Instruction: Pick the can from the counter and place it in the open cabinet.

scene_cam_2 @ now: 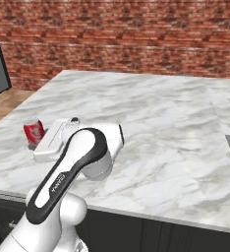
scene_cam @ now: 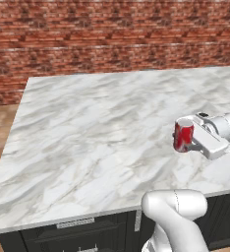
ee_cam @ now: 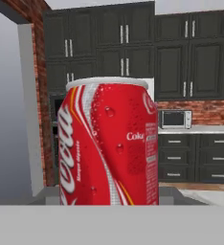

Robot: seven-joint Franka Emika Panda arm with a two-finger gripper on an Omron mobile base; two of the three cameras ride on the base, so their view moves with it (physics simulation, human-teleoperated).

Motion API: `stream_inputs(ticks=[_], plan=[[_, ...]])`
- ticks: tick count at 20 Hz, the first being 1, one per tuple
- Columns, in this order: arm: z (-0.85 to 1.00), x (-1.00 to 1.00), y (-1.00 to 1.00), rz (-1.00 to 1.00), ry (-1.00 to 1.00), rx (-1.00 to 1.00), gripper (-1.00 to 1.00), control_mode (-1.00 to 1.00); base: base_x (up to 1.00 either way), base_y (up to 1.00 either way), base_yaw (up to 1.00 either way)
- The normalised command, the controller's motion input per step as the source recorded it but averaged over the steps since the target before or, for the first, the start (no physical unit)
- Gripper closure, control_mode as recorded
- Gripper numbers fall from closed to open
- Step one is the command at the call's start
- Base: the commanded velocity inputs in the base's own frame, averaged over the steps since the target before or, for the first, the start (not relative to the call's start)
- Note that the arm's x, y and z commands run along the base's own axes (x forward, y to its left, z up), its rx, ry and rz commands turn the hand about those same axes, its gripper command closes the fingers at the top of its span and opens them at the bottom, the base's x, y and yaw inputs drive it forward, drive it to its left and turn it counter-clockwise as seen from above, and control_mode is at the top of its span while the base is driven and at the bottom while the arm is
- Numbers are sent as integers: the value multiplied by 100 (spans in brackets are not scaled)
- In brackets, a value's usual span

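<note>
The small red soda can with a silver top [scene_cam: 184, 136] is held upright above the white grey-veined marble counter [scene_cam: 97, 128], toward its right end in the left base view, and the white arm's two-finger gripper [scene_cam: 186, 138] has its jaws closed in around it from the side. The grasp looks made, so the pick step seems finished, lift included. The next move calls for carrying the can to the open cabinet without tipping it.

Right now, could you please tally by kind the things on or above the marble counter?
Red soda can: 1
Gripper, shut on the can: 1
Total: 2, over the white marble counter
</note>
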Motion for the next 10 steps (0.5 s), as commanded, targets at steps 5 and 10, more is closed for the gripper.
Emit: stream_inputs(ticks=[5, 10], plan=[[21, -44, -27, -14, -7, 0, 100, -100, 0, 0, 0], [2, -38, 0, -9, -4, 0, 100, -100, 0, 0, 0]])
